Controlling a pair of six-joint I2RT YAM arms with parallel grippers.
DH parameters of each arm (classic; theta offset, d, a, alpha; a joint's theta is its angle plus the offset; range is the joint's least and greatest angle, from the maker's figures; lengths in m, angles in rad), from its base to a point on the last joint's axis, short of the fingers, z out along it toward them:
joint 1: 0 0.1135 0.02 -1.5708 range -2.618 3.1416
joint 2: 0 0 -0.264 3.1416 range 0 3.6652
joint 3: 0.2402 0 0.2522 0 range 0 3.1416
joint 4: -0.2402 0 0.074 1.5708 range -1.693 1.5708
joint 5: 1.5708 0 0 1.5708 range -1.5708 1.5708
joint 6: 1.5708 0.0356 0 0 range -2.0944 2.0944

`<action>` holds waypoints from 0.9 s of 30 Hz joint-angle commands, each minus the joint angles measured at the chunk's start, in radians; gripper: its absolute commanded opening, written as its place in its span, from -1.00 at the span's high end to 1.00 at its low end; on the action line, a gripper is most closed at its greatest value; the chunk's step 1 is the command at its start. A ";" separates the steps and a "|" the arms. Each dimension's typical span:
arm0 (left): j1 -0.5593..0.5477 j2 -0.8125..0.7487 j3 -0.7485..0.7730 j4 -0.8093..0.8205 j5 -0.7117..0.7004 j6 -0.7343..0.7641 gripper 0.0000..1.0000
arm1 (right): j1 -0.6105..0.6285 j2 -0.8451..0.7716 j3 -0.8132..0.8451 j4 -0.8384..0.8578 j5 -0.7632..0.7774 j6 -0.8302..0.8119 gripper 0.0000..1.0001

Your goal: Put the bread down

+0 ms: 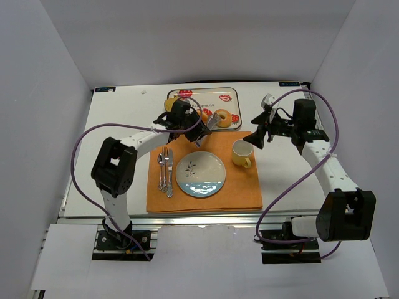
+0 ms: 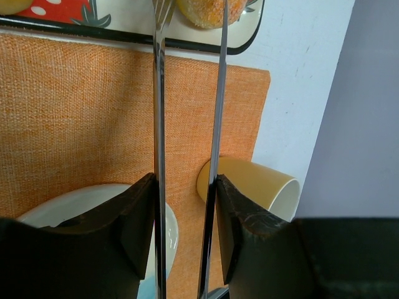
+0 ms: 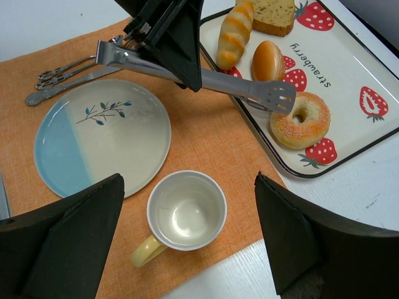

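Note:
The bread, a golden-tan bagel (image 3: 300,119) with a centre hole, lies on the strawberry tray (image 3: 349,75); it also shows in the top view (image 1: 222,118) and at the top edge of the left wrist view (image 2: 202,12). My left gripper (image 2: 185,187) is part open, holding metal tongs (image 3: 237,84). The tongs' two arms stand apart, and their tips reach the bagel's near edge. My right gripper (image 3: 188,180) is open and empty, hovering over the yellow cup (image 3: 186,212).
On the orange placemat (image 1: 237,187) lie a blue-and-white plate (image 1: 200,174) and cutlery (image 1: 165,171) to its left. The tray also holds a round orange bun (image 3: 268,60), a long striped bread piece (image 3: 235,26) and a brown slice (image 3: 274,12).

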 commanded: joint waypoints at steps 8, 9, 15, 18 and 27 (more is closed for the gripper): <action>-0.010 0.008 0.079 -0.045 -0.002 0.011 -0.04 | -0.012 -0.031 -0.012 0.035 -0.033 -0.001 -0.78; -0.010 0.007 0.081 -0.046 -0.001 0.011 -0.05 | -0.012 -0.033 -0.012 0.033 -0.033 -0.001 -0.78; -0.010 -0.018 0.076 -0.072 -0.005 0.017 -0.06 | -0.012 -0.036 -0.019 0.033 -0.036 -0.001 -0.78; -0.010 -0.038 0.065 -0.080 -0.016 0.022 -0.06 | -0.014 -0.034 -0.022 0.035 -0.037 -0.001 -0.78; -0.010 -0.038 0.065 -0.084 -0.011 0.021 -0.07 | -0.014 -0.036 -0.026 0.041 -0.045 0.003 -0.78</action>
